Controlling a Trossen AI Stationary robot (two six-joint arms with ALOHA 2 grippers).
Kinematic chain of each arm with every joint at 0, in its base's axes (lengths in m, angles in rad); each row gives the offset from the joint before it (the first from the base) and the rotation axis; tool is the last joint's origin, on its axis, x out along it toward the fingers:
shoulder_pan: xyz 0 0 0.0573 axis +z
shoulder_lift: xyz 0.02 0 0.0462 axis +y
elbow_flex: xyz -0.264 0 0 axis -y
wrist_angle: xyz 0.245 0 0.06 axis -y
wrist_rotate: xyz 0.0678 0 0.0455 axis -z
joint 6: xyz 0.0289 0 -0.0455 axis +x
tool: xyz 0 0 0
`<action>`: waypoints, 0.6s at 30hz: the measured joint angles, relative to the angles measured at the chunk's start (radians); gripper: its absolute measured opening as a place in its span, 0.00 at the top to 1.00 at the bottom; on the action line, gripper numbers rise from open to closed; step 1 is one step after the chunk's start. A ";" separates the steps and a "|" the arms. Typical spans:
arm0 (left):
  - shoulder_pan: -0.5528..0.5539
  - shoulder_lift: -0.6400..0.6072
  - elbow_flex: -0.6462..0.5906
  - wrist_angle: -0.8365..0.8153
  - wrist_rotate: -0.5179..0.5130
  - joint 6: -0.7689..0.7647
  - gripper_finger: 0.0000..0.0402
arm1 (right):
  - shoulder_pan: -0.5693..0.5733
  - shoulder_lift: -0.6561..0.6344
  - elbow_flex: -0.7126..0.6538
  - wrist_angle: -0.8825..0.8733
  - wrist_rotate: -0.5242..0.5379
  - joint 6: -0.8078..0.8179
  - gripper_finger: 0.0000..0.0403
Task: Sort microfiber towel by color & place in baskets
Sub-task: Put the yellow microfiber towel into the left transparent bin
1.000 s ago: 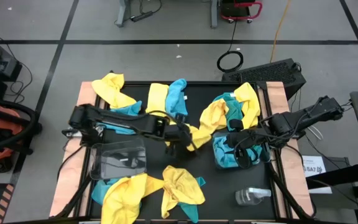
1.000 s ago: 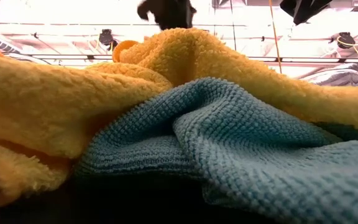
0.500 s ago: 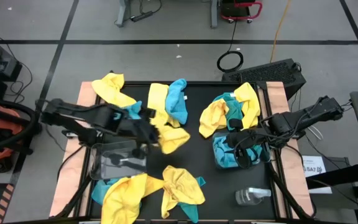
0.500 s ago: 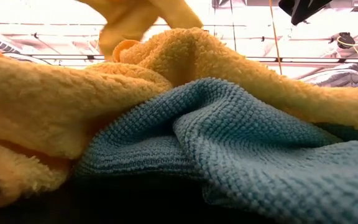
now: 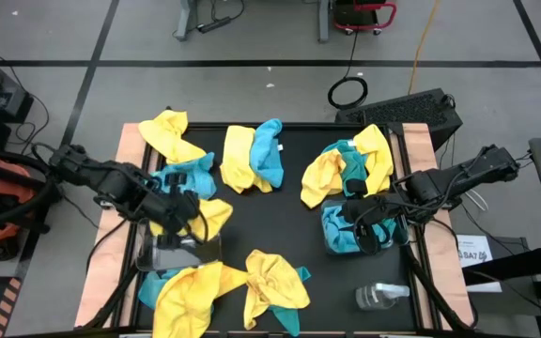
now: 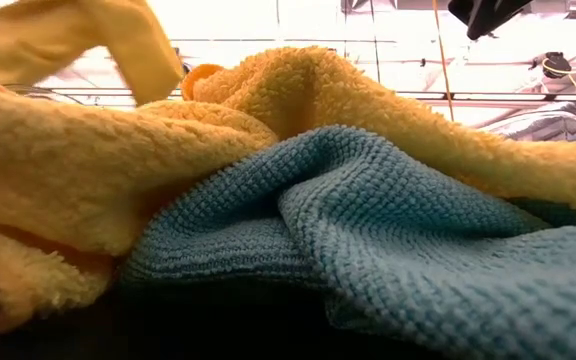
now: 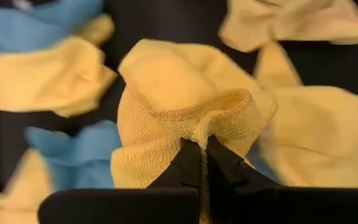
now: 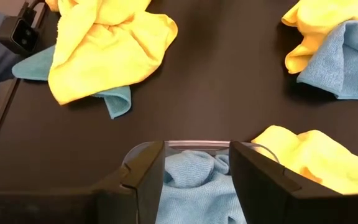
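At frame left, my left pincer (image 5: 178,208) pinches a yellow towel (image 5: 203,218) above the clear basket (image 5: 178,252). My right pincer (image 5: 361,223) hangs open over the blue-filled basket (image 5: 338,238).

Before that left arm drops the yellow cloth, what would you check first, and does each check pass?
1. Left pincer shut on the yellow towel: ok.
2. Towel carried over the left basket: ok, it hangs above the basket's far edge.
3. Left basket holds no blue towel: cannot tell, the arm and towel cover part of it.
4. Right pincer out of the way: ok, it sits open above the right basket, which holds blue towels.
5. Towel hanging free of neighbours: cannot tell; a blue towel lies close beside it.
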 joint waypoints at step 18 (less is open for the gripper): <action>-0.125 0.009 -0.360 0.025 0.111 -0.205 0.99 | 0.000 0.000 0.000 0.010 0.001 0.003 0.58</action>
